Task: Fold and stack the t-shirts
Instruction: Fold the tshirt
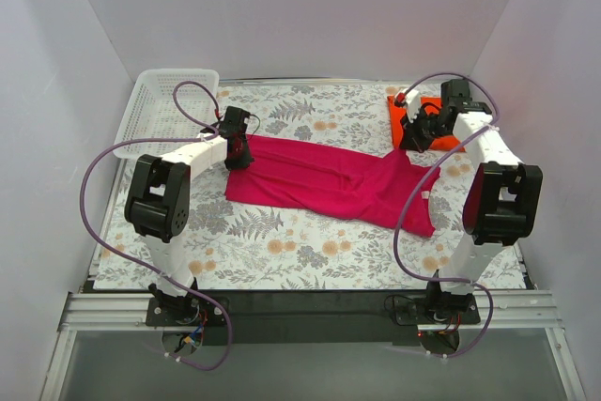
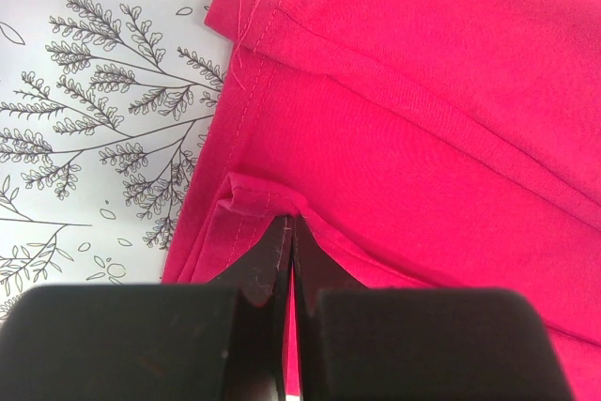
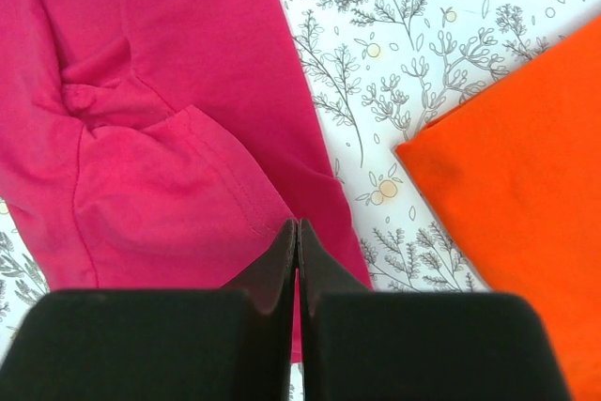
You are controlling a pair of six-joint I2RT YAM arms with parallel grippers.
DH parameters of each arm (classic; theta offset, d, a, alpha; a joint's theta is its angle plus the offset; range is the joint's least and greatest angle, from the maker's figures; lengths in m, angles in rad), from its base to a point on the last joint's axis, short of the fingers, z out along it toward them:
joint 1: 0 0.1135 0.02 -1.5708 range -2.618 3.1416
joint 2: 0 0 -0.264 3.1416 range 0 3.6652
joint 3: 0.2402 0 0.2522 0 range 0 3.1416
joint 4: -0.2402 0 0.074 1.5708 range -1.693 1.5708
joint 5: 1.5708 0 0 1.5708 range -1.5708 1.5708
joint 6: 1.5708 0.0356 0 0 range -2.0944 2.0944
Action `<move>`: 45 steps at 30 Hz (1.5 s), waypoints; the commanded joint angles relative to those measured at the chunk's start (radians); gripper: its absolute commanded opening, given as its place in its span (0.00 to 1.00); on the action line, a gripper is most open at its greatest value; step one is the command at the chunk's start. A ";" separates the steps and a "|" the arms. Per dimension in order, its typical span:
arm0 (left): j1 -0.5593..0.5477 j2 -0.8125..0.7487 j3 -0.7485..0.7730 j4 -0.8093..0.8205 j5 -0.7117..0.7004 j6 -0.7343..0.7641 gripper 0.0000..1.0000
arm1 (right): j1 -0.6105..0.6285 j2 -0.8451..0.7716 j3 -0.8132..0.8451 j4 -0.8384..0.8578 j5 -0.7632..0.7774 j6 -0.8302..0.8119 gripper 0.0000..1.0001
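The magenta-pink t-shirt point(image 1: 329, 180) lies spread across the middle of the floral table, stretched left to right. My left gripper point(image 1: 240, 155) is at its left end; in the left wrist view point(image 2: 289, 223) it is shut on a puckered fold of the shirt's point(image 2: 423, 119) stitched hem. My right gripper point(image 1: 413, 138) is at the shirt's far right corner; in the right wrist view point(image 3: 298, 224) it is shut with its tips at a sleeve edge of the shirt point(image 3: 169, 91). The orange-red t-shirt point(image 1: 398, 112) lies folded at the back right, partly hidden by my right arm, and fills the right of that wrist view point(image 3: 526, 185).
A white mesh basket point(image 1: 164, 105) stands at the back left corner. The floral tablecloth point(image 1: 282, 246) shows bare in front of the magenta shirt. White walls close in the left, back and right sides.
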 commanded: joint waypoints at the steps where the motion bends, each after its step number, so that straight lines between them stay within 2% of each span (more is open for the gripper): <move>1: -0.004 -0.007 0.022 0.011 -0.031 0.010 0.00 | 0.004 -0.007 0.035 0.025 0.031 0.018 0.01; 5: -0.004 -0.010 0.024 0.011 -0.034 0.007 0.00 | 0.004 0.031 0.009 0.028 0.072 0.019 0.07; 7: -0.004 -0.017 0.028 0.011 -0.034 0.004 0.00 | 0.004 0.042 0.002 0.036 0.089 0.030 0.17; 8: -0.004 -0.024 0.030 0.013 -0.032 0.003 0.02 | 0.004 0.042 -0.010 0.065 0.122 0.065 0.27; 10: -0.004 -0.046 0.036 0.011 -0.014 -0.002 0.16 | 0.001 0.027 -0.027 0.112 0.159 0.108 0.35; 11: -0.004 -0.056 0.039 0.011 -0.002 -0.001 0.23 | -0.010 -0.007 -0.047 0.154 0.178 0.148 0.45; 12: -0.004 -0.069 0.044 0.016 0.015 -0.001 0.34 | -0.016 -0.027 -0.060 0.172 0.184 0.165 0.47; 14: -0.004 -0.114 0.044 0.028 0.063 0.003 0.45 | -0.036 -0.094 -0.080 0.186 0.177 0.182 0.53; 16: -0.004 -0.143 0.047 0.046 0.098 0.012 0.64 | -0.048 -0.146 -0.134 0.183 0.160 0.182 0.54; 19: -0.004 -0.211 0.038 0.068 0.184 0.024 0.70 | -0.068 -0.264 -0.254 0.148 0.120 0.125 0.54; 21: -0.004 -0.273 0.012 0.081 0.273 0.036 0.72 | -0.084 -0.338 -0.302 0.070 0.100 0.070 0.56; 24: -0.004 -0.394 -0.086 0.091 0.285 0.021 0.74 | -0.126 -0.424 -0.403 -0.017 0.109 -0.059 0.57; 27: 0.000 -0.493 -0.255 0.092 0.262 -0.033 0.75 | -0.163 -0.469 -0.471 -0.143 0.138 -0.166 0.57; 31: 0.028 -0.599 -0.425 0.060 0.151 -0.123 0.76 | -0.186 -0.516 -0.543 -0.244 0.160 -0.238 0.57; 33: 0.057 -0.608 -0.479 0.049 0.126 -0.170 0.76 | -0.186 -0.524 -0.570 -0.266 0.157 -0.258 0.56; 36: 0.107 -0.602 -0.524 0.091 0.179 -0.194 0.75 | -0.186 -0.507 -0.589 -0.275 0.163 -0.257 0.55; 40: 0.143 -0.527 -0.489 0.074 0.184 -0.223 0.74 | -0.188 -0.453 -0.592 -0.272 0.173 -0.245 0.55; 45: 0.172 -0.455 -0.476 0.091 0.267 -0.240 0.73 | -0.188 -0.403 -0.597 -0.256 0.157 -0.242 0.53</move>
